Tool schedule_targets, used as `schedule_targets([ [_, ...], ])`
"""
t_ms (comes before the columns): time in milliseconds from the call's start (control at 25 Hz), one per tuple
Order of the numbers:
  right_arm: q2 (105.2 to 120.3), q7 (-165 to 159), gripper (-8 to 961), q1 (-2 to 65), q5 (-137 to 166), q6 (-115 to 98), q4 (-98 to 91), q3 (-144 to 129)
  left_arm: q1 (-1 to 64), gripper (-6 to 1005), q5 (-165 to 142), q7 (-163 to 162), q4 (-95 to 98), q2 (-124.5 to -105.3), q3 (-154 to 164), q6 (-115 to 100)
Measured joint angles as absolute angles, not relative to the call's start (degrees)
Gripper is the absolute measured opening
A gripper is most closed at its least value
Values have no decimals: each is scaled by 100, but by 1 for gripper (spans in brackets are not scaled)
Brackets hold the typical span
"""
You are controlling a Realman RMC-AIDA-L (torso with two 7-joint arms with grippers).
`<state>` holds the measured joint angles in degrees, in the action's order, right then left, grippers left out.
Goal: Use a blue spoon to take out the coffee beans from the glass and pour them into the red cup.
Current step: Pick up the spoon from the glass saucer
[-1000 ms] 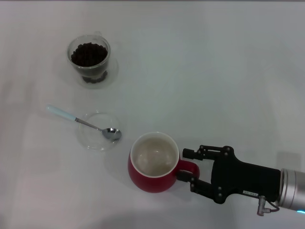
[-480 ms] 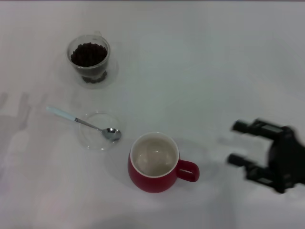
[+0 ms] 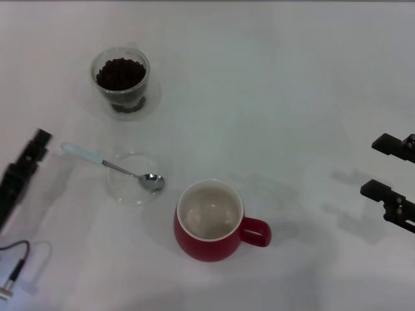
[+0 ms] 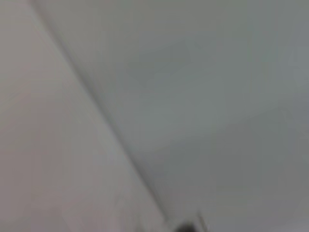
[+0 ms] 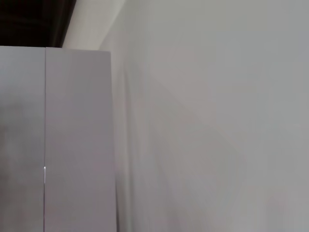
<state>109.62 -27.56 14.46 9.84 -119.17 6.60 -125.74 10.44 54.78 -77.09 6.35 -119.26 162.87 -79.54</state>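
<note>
In the head view the glass (image 3: 120,81) stands at the back left, holding a heap of coffee beans (image 3: 120,72). The blue spoon (image 3: 110,165) lies with its pale handle on the table and its metal bowl resting on a flat clear dish (image 3: 130,191). The red cup (image 3: 208,221) stands upright at the front centre, its inside bare and its handle pointing right. My left gripper (image 3: 37,141) is at the left edge, just left of the spoon's handle tip. My right gripper (image 3: 381,166) is open and empty at the right edge, well clear of the cup. Neither wrist view shows any task object.
A thin cable with a plug (image 3: 13,284) on my left arm shows at the front left corner. The white table (image 3: 272,97) stretches bare across the back and right. The wrist views show only plain pale surfaces.
My right gripper has let go of the red cup's handle and pulled back to the right edge. My left arm has come into view at the left, near the spoon's handle. The cup stayed put.
</note>
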Motion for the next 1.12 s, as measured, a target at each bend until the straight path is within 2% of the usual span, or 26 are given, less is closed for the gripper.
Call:
schedule_targets([
  [400,10985,-2748,648,1477,984,-11981,667,-12568,1042,585,5122,-7952,685,-11915,16285,-7777],
  [800,11016,-2639,647,1443,983,-12131,622,-12552,1722,590,4428,-8885,267,-11892,16285,-7373],
  [1120,11068,-2611,646,1437,887,-12163,655,-12507,1906,591,4355,-8963,200,-11882,16270,-7183],
])
